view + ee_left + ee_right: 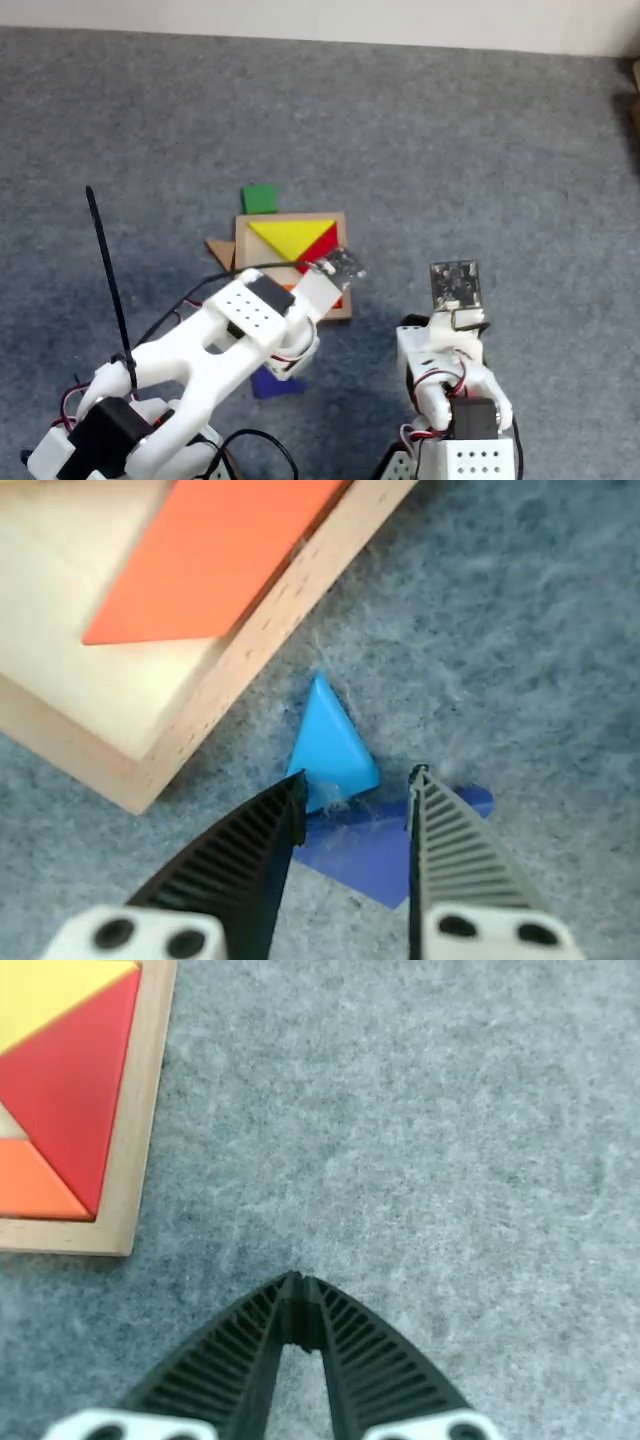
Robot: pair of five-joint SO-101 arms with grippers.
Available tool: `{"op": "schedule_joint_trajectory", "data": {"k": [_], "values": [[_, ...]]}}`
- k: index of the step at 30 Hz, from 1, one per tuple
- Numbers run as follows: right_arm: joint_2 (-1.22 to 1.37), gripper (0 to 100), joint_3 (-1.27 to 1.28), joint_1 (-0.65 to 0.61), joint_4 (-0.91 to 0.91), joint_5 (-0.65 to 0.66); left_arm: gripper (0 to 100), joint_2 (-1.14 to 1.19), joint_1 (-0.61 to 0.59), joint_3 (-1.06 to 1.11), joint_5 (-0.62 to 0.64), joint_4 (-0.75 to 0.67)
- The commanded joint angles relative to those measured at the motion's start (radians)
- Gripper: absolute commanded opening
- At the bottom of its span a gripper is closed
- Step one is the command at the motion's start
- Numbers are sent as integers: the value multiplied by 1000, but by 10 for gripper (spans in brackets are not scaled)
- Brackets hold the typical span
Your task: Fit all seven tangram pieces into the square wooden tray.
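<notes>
The square wooden tray (343, 305) holds a yellow triangle (287, 236), a red triangle (322, 246) and an orange piece (210, 560). My left arm (250, 320) bends over the tray's near edge. Its gripper (356, 785) is open, with its fingertips on either side of a light blue triangle (330, 750). That triangle rests on the carpet, partly on a dark blue piece (365, 850), just off the tray's corner (130, 780). My right gripper (298, 1290) is shut and empty over bare carpet, right of the tray (130, 1160).
A green square (260, 198) lies on the carpet behind the tray. A tan piece (220, 250) pokes out at its left side. The dark blue piece (272, 383) shows under the left arm. Open grey carpet (480, 150) stretches to the right and back.
</notes>
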Motion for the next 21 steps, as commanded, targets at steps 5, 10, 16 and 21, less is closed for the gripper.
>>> {"op": "schedule_joint_trajectory", "data": {"k": [5, 10, 16, 21], "values": [[-8, 5, 154, 15, -2, 0, 178, 108, -4, -59, -6, -17], [-8, 5, 154, 15, -2, 0, 137, 189, -51, -133, -6, -17], [-8, 5, 154, 15, -2, 0, 130, 200, -53, -142, -6, -17], [-8, 5, 154, 15, -2, 0, 70, 199, -53, -153, -6, -17]]}}
